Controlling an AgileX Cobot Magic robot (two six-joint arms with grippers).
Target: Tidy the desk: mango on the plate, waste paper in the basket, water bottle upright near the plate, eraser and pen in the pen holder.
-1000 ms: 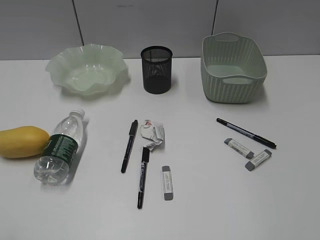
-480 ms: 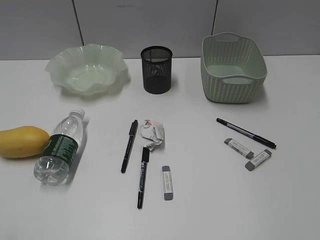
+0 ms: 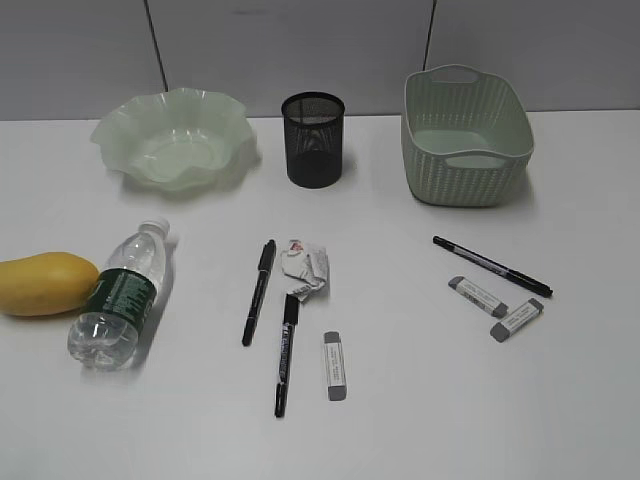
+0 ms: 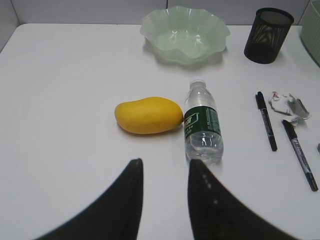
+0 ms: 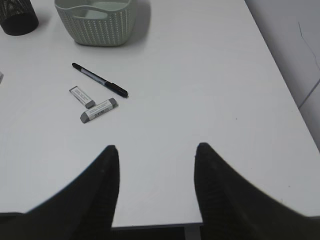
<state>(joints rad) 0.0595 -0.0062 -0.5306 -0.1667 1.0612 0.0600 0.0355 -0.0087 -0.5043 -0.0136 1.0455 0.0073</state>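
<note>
The yellow mango [image 3: 42, 284] lies at the desk's left edge, touching the water bottle [image 3: 120, 295], which lies on its side. At the back stand the empty plate [image 3: 172, 135], the pen holder [image 3: 313, 138] and the basket [image 3: 465, 135]. The waste paper [image 3: 304, 268] sits mid-desk by two pens [image 3: 259, 291] [image 3: 286, 354], with an eraser [image 3: 335, 366] beside them. A third pen [image 3: 491, 266] and two erasers [image 3: 478, 296] [image 3: 516, 319] lie to the right. My left gripper [image 4: 165, 167] hangs open, short of the mango [image 4: 148, 115] and bottle [image 4: 202, 125]. My right gripper [image 5: 156, 150] is open over bare desk.
Neither arm shows in the exterior view. In the right wrist view the desk's front edge [image 5: 150, 225] runs just under the fingers, and its right edge [image 5: 280, 90] borders a grey wall. A grey partition backs the desk.
</note>
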